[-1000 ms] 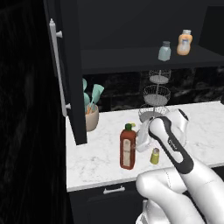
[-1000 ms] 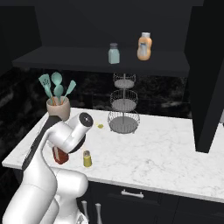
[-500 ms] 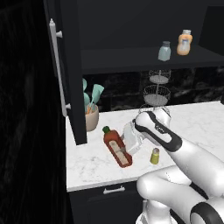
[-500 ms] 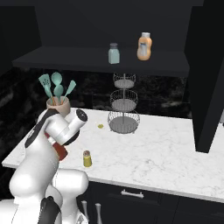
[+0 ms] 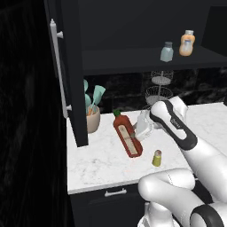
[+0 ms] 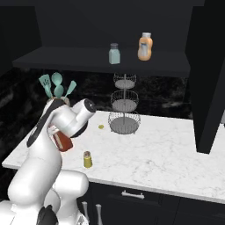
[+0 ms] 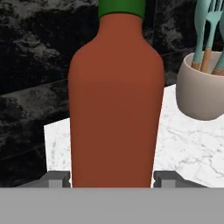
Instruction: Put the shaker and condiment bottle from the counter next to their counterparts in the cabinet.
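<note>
Between the gripper (image 7: 112, 179) jaws, clamped low, the bottle (image 5: 127, 135) leans toward eleven o'clock; rigid, smooth, probably slippery.

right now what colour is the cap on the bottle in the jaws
Green, on the red-brown condiment bottle; it shows best in the hand view.

Hidden and cut-off parts

The arm covers most of the bottle (image 6: 62, 140) in the right base view; the hand view cuts off its cap and base.
</note>
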Robot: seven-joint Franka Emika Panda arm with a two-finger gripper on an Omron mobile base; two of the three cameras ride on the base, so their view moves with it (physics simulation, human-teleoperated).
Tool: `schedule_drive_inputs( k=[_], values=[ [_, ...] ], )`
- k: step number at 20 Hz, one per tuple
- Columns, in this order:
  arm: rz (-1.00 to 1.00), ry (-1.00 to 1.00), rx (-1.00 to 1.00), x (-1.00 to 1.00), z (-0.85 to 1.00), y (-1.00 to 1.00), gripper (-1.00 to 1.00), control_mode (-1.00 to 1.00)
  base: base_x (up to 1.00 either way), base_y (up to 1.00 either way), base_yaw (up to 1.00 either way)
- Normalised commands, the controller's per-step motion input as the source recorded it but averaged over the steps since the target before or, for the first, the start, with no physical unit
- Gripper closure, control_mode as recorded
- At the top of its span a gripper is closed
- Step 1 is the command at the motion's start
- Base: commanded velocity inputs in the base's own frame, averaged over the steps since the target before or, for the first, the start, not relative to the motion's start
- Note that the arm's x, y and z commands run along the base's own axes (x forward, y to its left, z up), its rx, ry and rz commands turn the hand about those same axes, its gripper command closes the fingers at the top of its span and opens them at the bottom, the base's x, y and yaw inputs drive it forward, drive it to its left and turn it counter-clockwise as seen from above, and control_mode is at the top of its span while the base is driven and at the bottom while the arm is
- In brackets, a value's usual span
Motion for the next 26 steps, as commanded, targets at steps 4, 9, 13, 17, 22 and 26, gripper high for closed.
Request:
schedule_drive_inputs(
  k=[4,9,13,17,22,26],
  values=[
    [-0.06,0.01,-0.01,0.05,0.19,0.0,1.0,-1.0,0.0,0.0,0.0],
    [-0.09,-0.02,-0.02,0.0,0.13,-0.01,1.0,-1.0,0.0,0.0,0.0],
    [-0.2,-0.11,-0.02,-0.15,0.49,-0.06,1.0,-1.0,0.0,0.0,0.0],
    [-0.25,-0.25,-0.09,-0.36,0.69,-0.04,1.0,-1.0,0.0,0.0,0.0],
    [-0.27,-0.22,-0.01,-0.39,0.49,-0.12,1.0,-1.0,0.0,0.0,0.0],
    [-0.32,-0.08,0.07,-0.29,0.53,-0.13,1.0,-1.0,0.0,0.0,0.0]
  ],
)
